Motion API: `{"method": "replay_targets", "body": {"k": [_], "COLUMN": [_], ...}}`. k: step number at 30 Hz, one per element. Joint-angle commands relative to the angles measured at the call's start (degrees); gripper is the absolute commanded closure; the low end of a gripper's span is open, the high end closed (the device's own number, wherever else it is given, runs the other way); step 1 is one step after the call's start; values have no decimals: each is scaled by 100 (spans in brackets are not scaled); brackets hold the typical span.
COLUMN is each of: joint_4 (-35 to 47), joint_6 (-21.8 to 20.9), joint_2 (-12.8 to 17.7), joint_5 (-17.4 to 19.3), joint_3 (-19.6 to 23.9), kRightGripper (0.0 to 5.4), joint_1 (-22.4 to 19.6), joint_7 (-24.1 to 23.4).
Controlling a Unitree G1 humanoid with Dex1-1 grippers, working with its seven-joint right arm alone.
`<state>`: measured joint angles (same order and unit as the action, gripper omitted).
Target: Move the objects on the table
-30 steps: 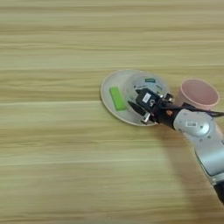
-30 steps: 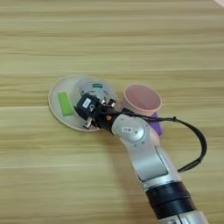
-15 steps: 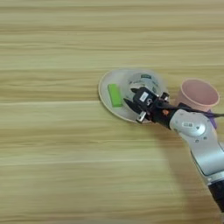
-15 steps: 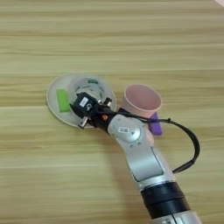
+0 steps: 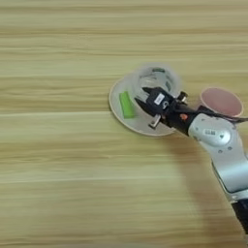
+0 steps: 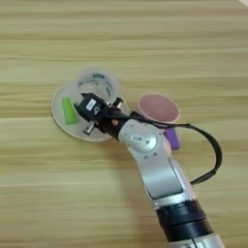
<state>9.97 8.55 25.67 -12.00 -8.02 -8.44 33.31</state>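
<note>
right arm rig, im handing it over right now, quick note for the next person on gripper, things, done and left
Right gripper: over the plate, holding the tape roll.
Tape roll: held tilted above the plate by the right gripper.
Green block: lying on the plate.
Pink cup: upright, right of the plate.
Purple block: on the table by the cup, partly behind the arm.
Done or left: not stated.

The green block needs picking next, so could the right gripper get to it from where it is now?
Not yet, it must put the tape roll down first. The gripper is already over the plate, just right of the green block, which lies flat with nothing on it. The tape roll is in the gripper, lifted off the plate.
</note>
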Motion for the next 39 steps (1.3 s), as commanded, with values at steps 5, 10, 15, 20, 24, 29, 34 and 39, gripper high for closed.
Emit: {"method": "replay_targets", "body": {"k": [5, 10, 15, 20, 24, 29, 34, 39], "joint_4": [1041, 1336, 1585, 1607, 1578, 1595, 1578, 1525], "joint_6": [210, 361, 473, 492, 447, 432, 421, 397], "joint_2": [-115, -241, -418, -545, -664, -786, -811, -818], "joint_5": [141, 130, 92, 62, 60, -2, -48, -75], "joint_3": [-74, -264, -618, -963, -1224, -1539, -1705, -1811], "kRightGripper": [406, 407, 407, 407, 407, 408, 408, 408], "joint_1": [-275, -196, -82, 53, 212, 302, 381, 458], "joint_7": [47, 96, 139, 158, 148, 162, 163, 168]}}
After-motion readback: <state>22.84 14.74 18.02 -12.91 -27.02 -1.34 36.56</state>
